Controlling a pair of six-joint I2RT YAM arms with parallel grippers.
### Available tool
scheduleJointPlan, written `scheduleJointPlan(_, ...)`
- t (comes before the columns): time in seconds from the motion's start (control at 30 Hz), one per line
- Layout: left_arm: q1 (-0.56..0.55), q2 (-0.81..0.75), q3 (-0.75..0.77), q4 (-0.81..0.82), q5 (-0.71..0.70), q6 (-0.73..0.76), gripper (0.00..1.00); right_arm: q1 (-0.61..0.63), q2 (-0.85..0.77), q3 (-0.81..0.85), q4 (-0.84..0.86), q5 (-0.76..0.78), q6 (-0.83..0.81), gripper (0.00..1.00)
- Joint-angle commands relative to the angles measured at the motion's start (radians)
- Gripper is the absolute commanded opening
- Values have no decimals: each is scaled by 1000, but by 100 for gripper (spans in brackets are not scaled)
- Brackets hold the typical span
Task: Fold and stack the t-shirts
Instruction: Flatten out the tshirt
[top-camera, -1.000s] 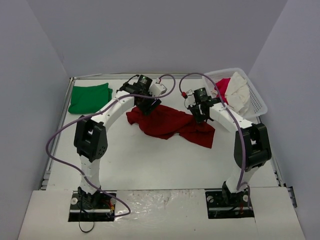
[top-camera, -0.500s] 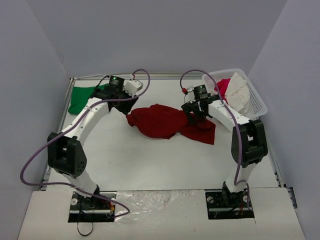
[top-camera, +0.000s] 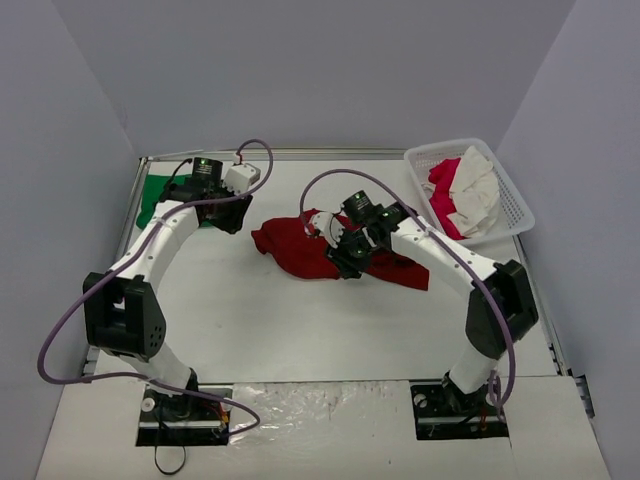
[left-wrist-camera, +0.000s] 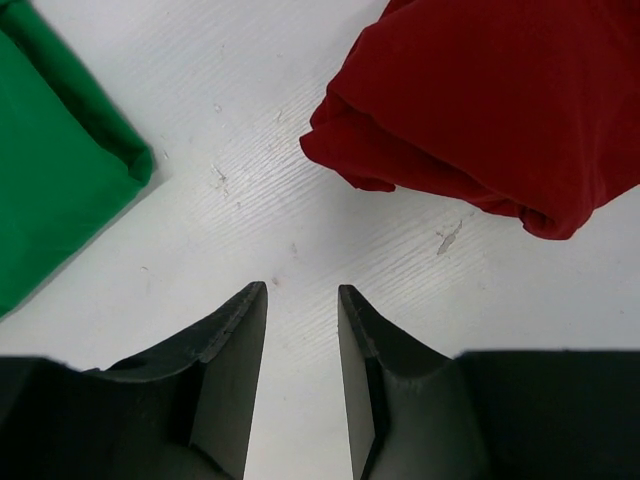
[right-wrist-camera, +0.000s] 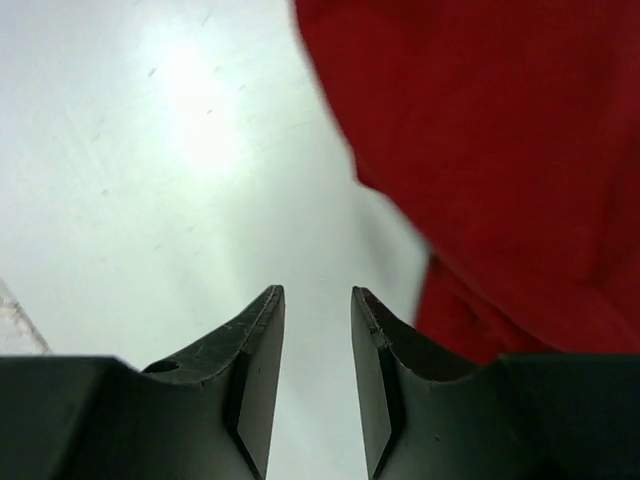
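White table (top-camera: 290, 320) under soft even light, pale grey walls (top-camera: 320, 70) closing it in on three sides, white slatted basket (top-camera: 512, 200) sitting at its far right corner.

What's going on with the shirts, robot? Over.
Left gripper, right gripper: jaws apart, empty. Red t-shirt crumpled, unfolded. Green t-shirt folded, far left. Nothing lying between them.

I see my left arm (top-camera: 160, 240) and right arm (top-camera: 440, 250) as white curved links joined by chunky black joint housings (top-camera: 125, 318). A purple cable (top-camera: 60, 320) loops loosely along each arm. At the bottom of both wrist views the fingers (left-wrist-camera: 225, 380) are matte black, wedge-shaped and faintly scuffed
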Motion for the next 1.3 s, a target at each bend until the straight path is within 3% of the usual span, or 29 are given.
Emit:
scheduleJointPlan(0.0, 18, -58, -8, 5, 24, -34, 33, 27, 80, -37, -139, -68, -74, 29)
scheduleJointPlan(0.3, 25, -71, -35, 13, -1, -40, 33, 31, 269, -43, -113, -91, -134, 34)
scheduleJointPlan(0.4, 28, -81, -47, 17, -3, -37, 33, 31, 303, -10, -102, -87, -140, 45)
scheduleJointPlan(0.43, 28, -86, -52, 20, -3, -35, 33, 31, 310, 0, -99, -84, -138, 53)
scheduleJointPlan(0.63, 34, -101, -87, 42, -6, -32, 33, 41, 338, 64, -94, -53, -131, 62)
scheduleJointPlan(1.27, 44, -95, -141, 74, 30, -24, 33, 48, 412, 193, -58, 16, -114, 62)
